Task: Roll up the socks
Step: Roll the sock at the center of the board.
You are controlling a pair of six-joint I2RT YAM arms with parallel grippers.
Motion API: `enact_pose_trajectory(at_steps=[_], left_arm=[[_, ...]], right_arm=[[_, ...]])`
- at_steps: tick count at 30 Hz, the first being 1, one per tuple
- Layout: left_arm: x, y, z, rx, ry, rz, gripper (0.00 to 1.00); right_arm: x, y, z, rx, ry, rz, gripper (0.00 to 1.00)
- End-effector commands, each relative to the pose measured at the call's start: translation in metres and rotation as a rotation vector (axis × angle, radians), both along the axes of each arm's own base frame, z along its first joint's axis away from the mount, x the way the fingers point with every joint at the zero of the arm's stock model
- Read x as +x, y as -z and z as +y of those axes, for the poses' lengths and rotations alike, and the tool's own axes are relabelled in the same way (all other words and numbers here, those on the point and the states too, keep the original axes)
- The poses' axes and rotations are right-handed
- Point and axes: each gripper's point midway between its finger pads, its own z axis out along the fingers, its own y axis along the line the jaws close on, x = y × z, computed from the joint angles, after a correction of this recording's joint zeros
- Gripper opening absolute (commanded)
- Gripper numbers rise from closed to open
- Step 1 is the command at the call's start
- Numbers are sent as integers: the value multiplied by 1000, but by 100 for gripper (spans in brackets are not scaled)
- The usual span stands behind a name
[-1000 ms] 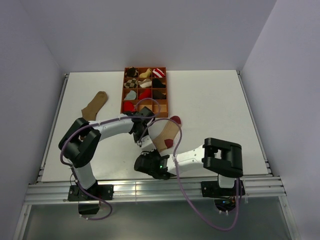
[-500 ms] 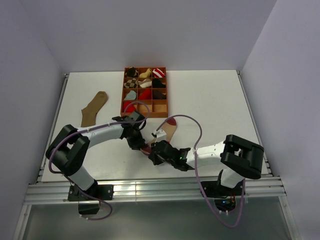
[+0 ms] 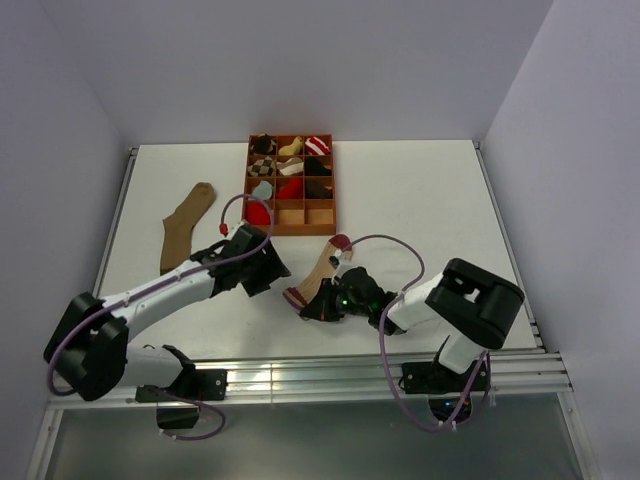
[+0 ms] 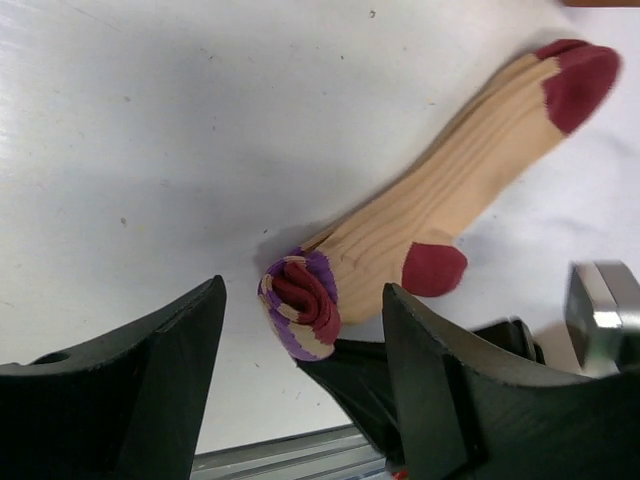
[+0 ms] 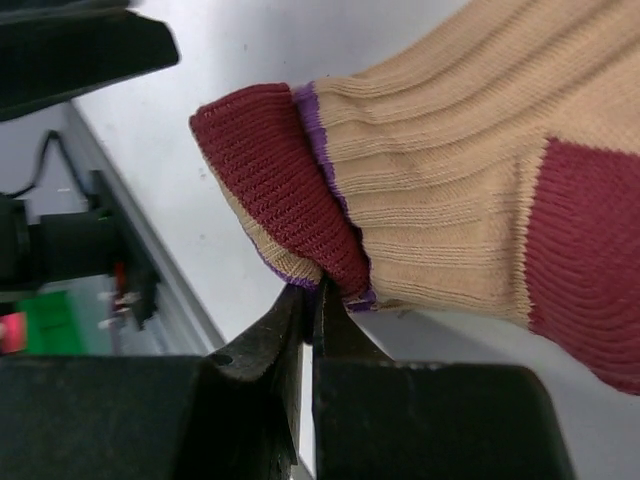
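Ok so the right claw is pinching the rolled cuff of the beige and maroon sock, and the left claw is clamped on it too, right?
Not quite: the right claw does pinch the rolled cuff of the beige and maroon sock, but the left claw is open, its fingers raised clear of the cuff, as the left wrist view shows.

Bench [image 3: 430, 200]: tray [image 3: 291, 231] sits left of centre, toward the far edge. Bundles [image 3: 290, 166] lie in its three far rows and its near-left compartment.
Far-left sock [image 3: 186, 224] lies flat on the bench, left of the tray and apart from it.
Near sock [image 3: 322, 268] lies on the bench in front of the tray's right corner. It is slanted, with the toe end toward the tray and the cuff end toward the near edge.
Left tool [image 3: 276, 274] is just left of the cuff end.
Right tool [image 3: 308, 302] is at the cuff end and touches it from the near-right side.
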Motion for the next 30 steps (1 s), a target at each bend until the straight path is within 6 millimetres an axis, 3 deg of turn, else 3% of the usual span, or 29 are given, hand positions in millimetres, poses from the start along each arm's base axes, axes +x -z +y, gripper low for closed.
enact_pose_trajectory(at_steps=[1, 6, 19, 23, 30], left_arm=[[12, -23, -2, -103, -40, -137, 70], [-4, -12, -9, -171, 39, -151, 69], [-19, 12, -21, -239, 143, -188, 68], [-19, 5, -12, -242, 103, -234, 69], [-24, -28, -1, -320, 93, -390, 77]], right_arm=[[-37, 42, -30, -58, -35, 245, 0], [-37, 44, -33, 15, -16, 325, 0], [-35, 53, -39, 73, 35, 444, 0], [-34, 54, -40, 65, 43, 458, 0], [-32, 54, -39, 23, 29, 457, 0]])
